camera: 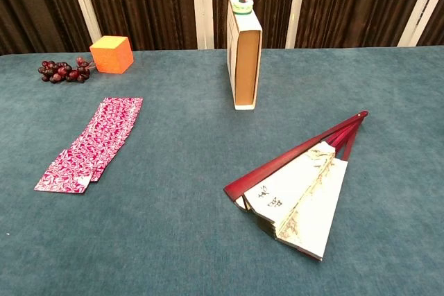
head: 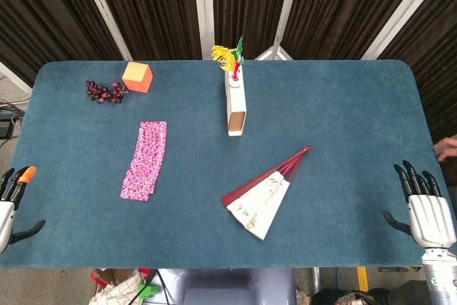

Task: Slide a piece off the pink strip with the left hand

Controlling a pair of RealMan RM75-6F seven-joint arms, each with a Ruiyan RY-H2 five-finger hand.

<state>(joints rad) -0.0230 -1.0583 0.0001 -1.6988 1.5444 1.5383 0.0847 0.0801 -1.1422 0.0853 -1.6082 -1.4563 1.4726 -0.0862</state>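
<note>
The pink patterned strip (head: 146, 159) lies flat on the blue table (head: 343, 126), left of centre, made of overlapping pieces running front to back; in the chest view the pink strip (camera: 92, 142) sits at the left. My left hand (head: 10, 203) hovers at the table's near left edge, well left of the strip, fingers apart and holding nothing. At the near right edge my right hand (head: 427, 209) is also open and holds nothing. Neither hand shows in the chest view.
A half-open paper fan (head: 265, 193) with red ribs lies right of the strip. A white upright box with a flower (head: 235, 101) stands at the back centre. An orange cube (head: 137, 76) and dark grapes (head: 104, 92) sit at the back left.
</note>
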